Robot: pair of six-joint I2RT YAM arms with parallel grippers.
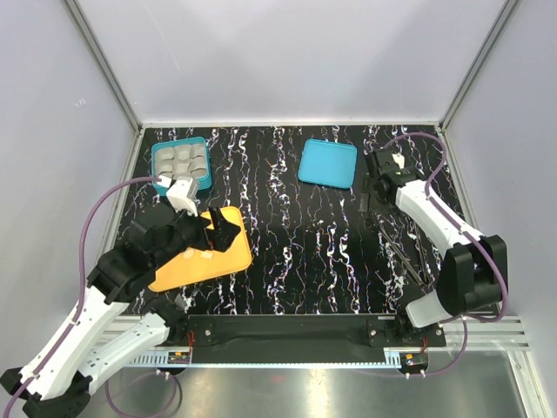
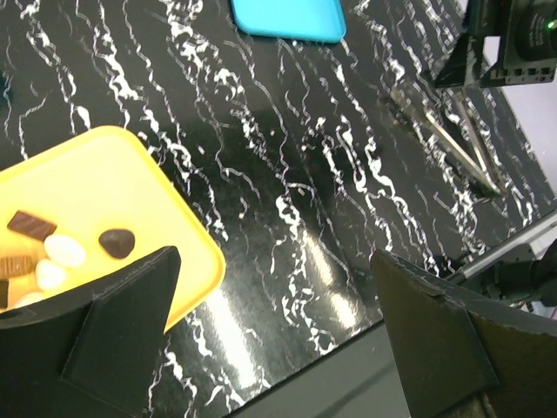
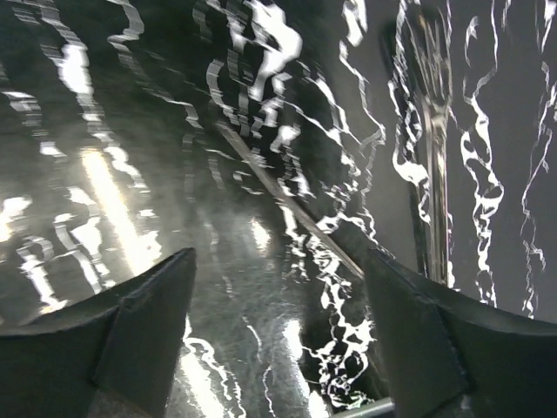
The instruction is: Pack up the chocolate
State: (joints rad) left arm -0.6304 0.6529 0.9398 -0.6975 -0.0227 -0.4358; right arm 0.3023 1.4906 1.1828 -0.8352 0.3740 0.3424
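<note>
A lab test cell (plain white panels (image 1: 287, 52), aluminium framing (image 1: 104, 61)) around a black marbled table (image 1: 296, 252).

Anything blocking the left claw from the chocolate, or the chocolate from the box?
Nothing visible. The left claw is open over the orange tray corner, with the chocolate lying bare on the tray beside one finger. The teal box is uncovered, its lid lying well apart.

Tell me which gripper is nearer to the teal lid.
Right. The right gripper hangs close beside the right edge of the lid. The left gripper is over the orange tray, far off to the lid's left.
</note>
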